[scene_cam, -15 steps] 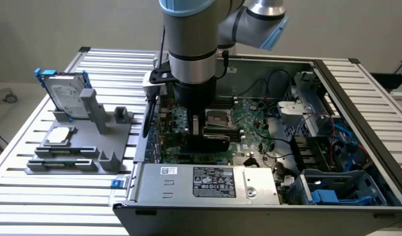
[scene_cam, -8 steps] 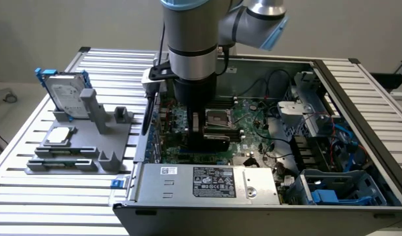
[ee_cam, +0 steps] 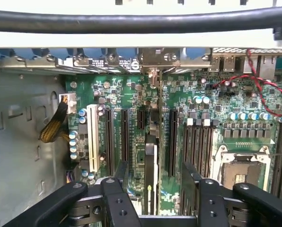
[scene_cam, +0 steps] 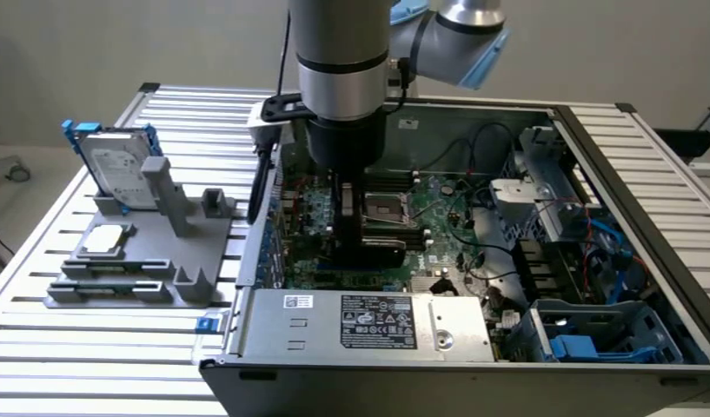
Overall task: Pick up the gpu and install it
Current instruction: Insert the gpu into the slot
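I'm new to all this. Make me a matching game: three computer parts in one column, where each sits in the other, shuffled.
1. gpu
2. hard drive
3. processor chip

A. lying flat on the grey stand
B. on edge inside the computer case
C. propped upright on the grey stand

Pairs: 1-B, 2-C, 3-A.
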Motion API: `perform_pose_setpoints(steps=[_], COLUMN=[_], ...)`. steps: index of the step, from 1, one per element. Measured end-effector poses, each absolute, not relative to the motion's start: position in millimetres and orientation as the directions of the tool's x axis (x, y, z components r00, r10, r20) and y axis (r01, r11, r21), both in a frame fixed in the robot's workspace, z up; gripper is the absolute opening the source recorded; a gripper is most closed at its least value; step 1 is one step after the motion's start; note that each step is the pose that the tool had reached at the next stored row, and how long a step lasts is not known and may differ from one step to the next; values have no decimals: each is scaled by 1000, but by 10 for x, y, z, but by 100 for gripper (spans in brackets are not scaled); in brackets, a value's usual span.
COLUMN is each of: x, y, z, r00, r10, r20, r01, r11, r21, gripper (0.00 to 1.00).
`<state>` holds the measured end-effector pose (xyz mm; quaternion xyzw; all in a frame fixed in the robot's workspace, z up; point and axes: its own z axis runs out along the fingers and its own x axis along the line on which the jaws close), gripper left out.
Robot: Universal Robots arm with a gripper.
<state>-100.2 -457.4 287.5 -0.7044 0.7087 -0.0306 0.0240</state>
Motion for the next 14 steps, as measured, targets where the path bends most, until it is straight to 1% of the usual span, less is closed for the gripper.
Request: perform_pose_setpoints(steps=[4,6,7,8,10,11,12,13,14], x=[-987,-981,-978,-977,-973,-973,-973,-972,-972], y=[-4574,-4574,-4574,-4574,-4574,-4574,-4574,-4574,-4574], z=[2986,3028,3043,3052,3059,3059,3059,3059,3060], r00=[-6,-6,-6,-7,-6,-7,-7,-6,-6], r10=[-1000,-1000,-1000,-1000,-1000,-1000,-1000,-1000,-1000], r20=[9,9,9,9,9,9,9,9,9], r01=[-997,-997,-997,-997,-997,-997,-997,-997,-997], r11=[6,6,6,6,6,6,6,6,6], r21=[-75,-74,-74,-74,-74,-74,-74,-74,-74], gripper=[58,56,49,49,37,37,25,25,19])
